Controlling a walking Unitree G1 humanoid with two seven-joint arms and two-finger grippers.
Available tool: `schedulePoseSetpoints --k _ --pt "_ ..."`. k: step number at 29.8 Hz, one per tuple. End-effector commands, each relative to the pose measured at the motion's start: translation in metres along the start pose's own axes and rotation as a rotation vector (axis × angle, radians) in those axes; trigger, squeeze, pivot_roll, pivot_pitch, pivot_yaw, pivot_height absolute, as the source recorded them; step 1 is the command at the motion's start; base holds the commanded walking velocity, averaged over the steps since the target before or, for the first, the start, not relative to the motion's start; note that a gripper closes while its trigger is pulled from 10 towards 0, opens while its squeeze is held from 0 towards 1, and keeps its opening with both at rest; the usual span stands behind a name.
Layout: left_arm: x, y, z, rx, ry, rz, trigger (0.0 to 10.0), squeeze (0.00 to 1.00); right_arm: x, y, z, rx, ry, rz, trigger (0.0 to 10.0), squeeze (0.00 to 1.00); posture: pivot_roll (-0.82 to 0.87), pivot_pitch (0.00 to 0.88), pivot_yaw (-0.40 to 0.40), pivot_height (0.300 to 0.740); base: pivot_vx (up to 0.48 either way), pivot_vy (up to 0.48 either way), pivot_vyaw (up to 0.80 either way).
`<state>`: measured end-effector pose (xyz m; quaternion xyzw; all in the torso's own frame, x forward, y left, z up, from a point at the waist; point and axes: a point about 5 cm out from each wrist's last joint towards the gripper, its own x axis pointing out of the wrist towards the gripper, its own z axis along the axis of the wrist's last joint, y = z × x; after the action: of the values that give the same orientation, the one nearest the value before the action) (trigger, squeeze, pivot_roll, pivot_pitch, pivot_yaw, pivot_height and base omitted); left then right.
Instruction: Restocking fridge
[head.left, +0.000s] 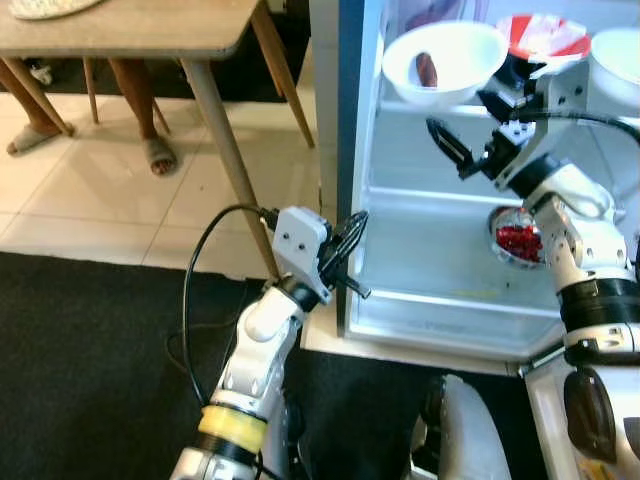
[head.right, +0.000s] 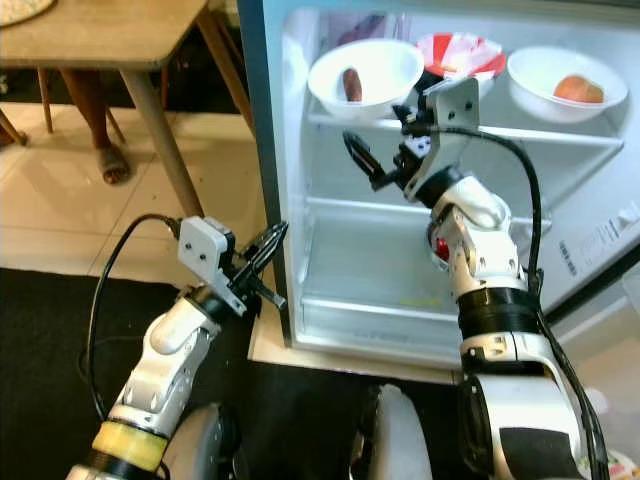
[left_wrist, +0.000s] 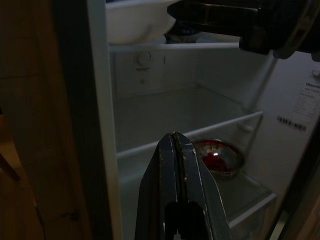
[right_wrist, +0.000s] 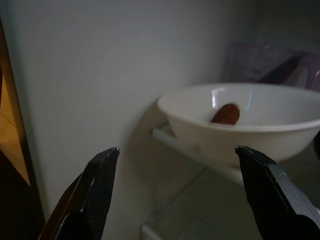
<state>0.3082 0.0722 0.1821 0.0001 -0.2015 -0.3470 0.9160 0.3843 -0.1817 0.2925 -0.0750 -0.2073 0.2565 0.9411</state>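
Fridge (head.right: 300, 150) is open. Top shelf (head.right: 560, 132) carries three bowls: a white bowl with a brown sausage-like item (head.right: 366, 72) on the robot's left, a red-and-white bowl (head.right: 462, 50) in the middle toward the back, and a white bowl with an orange-pink item (head.right: 565, 82) on the right. A small metal bowl of red stuff (left_wrist: 218, 156) sits on a lower shelf, partly hidden behind the right forearm in the head views.

Right hand (head.right: 362, 158) is inside the fridge, just in front of the top shelf's front edge and facing the sausage bowl. Fingers spread wide, nothing between them; in the wrist view that bowl sits near the gap, not touched.

Left hand (head.left: 345, 255) hangs outside, near the fridge's left wall w/ fingers pressed together, empty.

Risks, as I judge them:
- Right hand is close in front of the shelf lip. Reaching further in could knock the shelf or tip the sausage bowl, which sits near the front edge.
- Right elbow/forearm is in front of and above the red-stuff bowl, well clear of it.
- Cable (head.right: 500, 150) looping over the right wrist runs near the top shelf & could snag on a bowl rim.
- Left hand is close to the fridge wall; a swing inward could strike it.
- A person's sandalled feet (head.left: 155, 155) show under the wooden worktop (head.left: 130, 30), well apart from the arms; stepping back needs care.
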Motion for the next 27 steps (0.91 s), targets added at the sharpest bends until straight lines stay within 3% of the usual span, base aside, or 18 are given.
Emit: schedulePoseSetpoints --k 1,13,15,20,27 --pt "-0.003 -0.003 -0.002 0.007 0.009 -0.015 10.0 0.0 0.002 0.001 -0.001 -0.005 0.009 0.013 10.0 0.0 -0.03 0.201 0.014 0.532 0.0 0.0 0.0" --pt "-0.003 -0.004 -0.002 0.004 0.008 -0.019 10.0 0.0 0.004 0.003 0.021 -0.073 -0.088 0.111 10.0 0.0 -0.03 0.205 0.015 0.517 0.0 0.0 0.0" --pt "-0.002 -0.004 -0.001 0.005 0.007 -0.021 10.0 0.0 0.009 0.004 0.039 -0.089 -0.131 0.206 10.0 0.0 -0.04 0.214 0.014 0.517 0.0 0.0 0.0" --pt "-0.002 -0.005 0.0 0.005 0.003 -0.022 10.0 0.0 0.021 0.006 0.064 -0.208 -0.139 0.328 10.0 0.0 -0.04 0.224 0.009 0.517 0.0 0.0 0.0" --pt "-0.002 -0.008 0.001 0.0 0.0 -0.025 10.0 0.0 0.031 0.009 0.075 -0.311 -0.116 0.376 10.0 0.0 -0.05 0.238 0.007 0.517 0.0 0.0 0.0"
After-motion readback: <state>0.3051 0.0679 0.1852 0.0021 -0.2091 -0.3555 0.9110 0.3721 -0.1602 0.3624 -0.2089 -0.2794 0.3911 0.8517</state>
